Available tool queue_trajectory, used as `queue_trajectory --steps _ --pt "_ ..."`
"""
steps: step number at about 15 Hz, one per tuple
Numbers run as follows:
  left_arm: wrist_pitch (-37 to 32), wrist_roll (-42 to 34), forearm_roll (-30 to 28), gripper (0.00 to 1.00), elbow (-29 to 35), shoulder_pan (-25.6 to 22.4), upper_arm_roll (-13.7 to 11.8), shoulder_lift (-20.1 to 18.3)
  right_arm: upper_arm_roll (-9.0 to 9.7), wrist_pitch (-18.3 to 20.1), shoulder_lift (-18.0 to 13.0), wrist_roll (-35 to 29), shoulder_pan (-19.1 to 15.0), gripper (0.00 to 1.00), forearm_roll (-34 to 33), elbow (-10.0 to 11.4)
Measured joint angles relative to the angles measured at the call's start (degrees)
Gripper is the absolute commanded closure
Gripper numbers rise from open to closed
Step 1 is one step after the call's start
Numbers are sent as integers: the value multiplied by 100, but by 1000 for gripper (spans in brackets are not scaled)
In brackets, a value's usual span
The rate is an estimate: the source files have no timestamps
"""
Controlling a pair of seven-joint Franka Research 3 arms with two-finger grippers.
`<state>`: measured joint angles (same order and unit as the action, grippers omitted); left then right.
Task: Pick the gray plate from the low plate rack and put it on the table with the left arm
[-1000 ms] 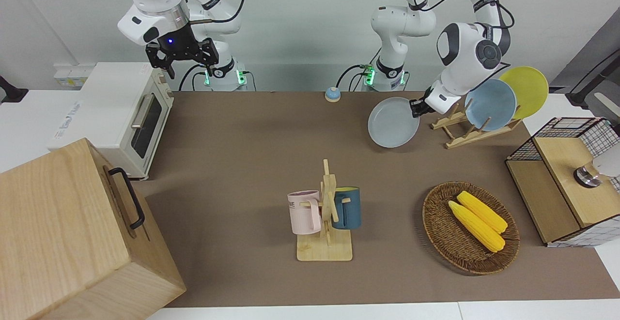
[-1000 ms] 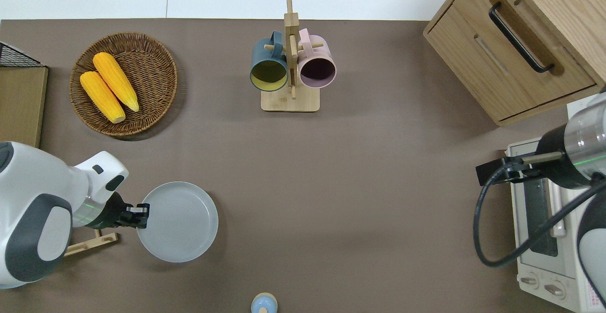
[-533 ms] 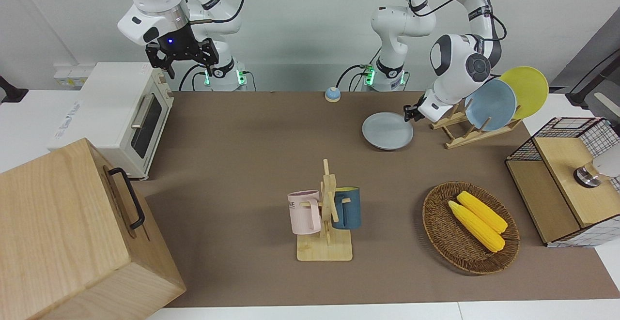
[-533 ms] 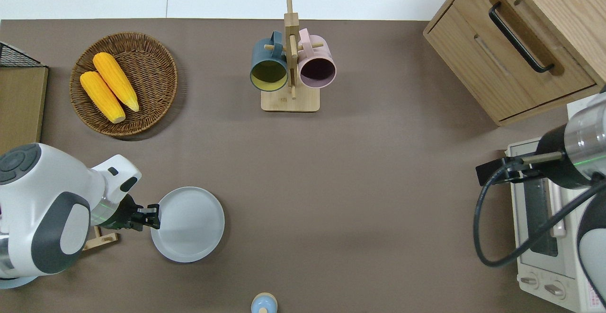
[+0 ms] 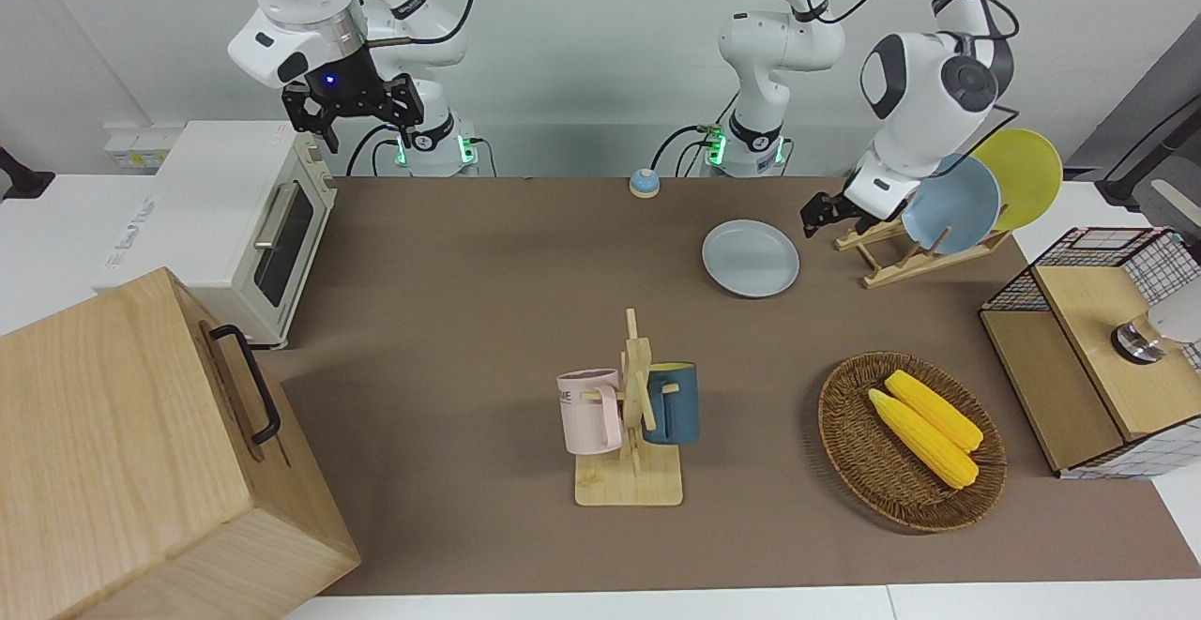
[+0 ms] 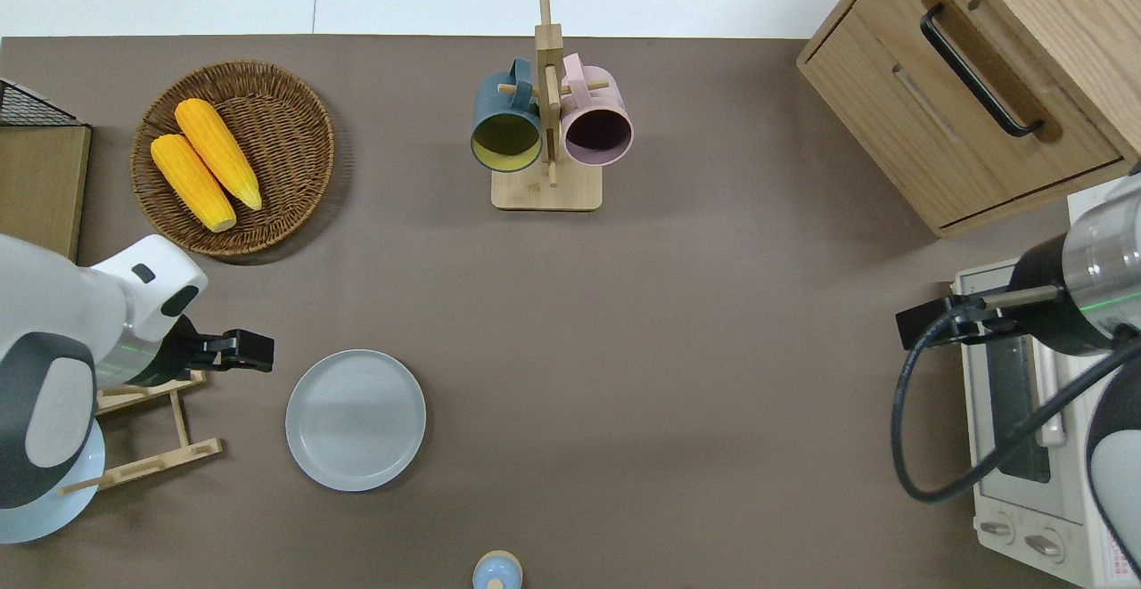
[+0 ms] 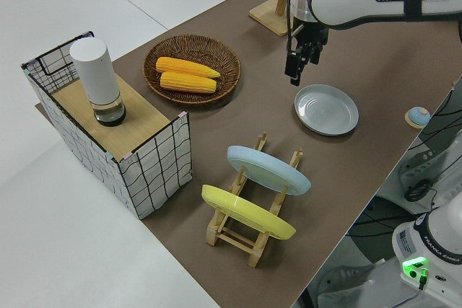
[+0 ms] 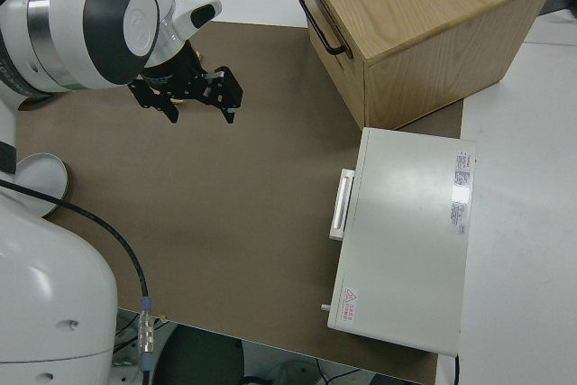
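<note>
The gray plate (image 5: 751, 258) lies flat on the brown table (image 5: 488, 320), beside the low plate rack (image 5: 901, 249) toward the left arm's end; it also shows in the overhead view (image 6: 355, 420) and the left side view (image 7: 326, 109). My left gripper (image 5: 818, 215) is open and empty, up in the air over the table between the rack (image 6: 151, 429) and the plate, as the overhead view (image 6: 254, 362) shows. The rack (image 7: 249, 229) holds a deeper-blue plate (image 5: 950, 203) and a yellow plate (image 5: 1018, 174). The right arm is parked, its gripper (image 5: 352, 113) open.
A wicker basket (image 5: 849, 451) with two corn cobs and a wire crate (image 5: 1098, 348) sit at the left arm's end. A mug tree (image 5: 630, 414) stands mid-table. A small blue bell (image 5: 644, 183), a toaster oven (image 5: 235, 217) and a wooden cabinet (image 5: 141, 451) are also there.
The left gripper lowered the gray plate flat onto the table, let it go, and lifted away toward the rack. The right arm has not moved.
</note>
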<state>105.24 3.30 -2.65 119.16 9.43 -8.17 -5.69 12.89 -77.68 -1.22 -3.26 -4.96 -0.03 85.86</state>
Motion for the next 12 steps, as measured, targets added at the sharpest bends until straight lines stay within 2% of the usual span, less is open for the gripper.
queue_trajectory --steps 5,12 --pt "-80 24 225 7 -752 -14 -41 -29 0 0 0 0 0 11 0 0" --pt "-82 291 231 7 -1020 -13 -27 -28 0 0 0 0 0 11 0 0"
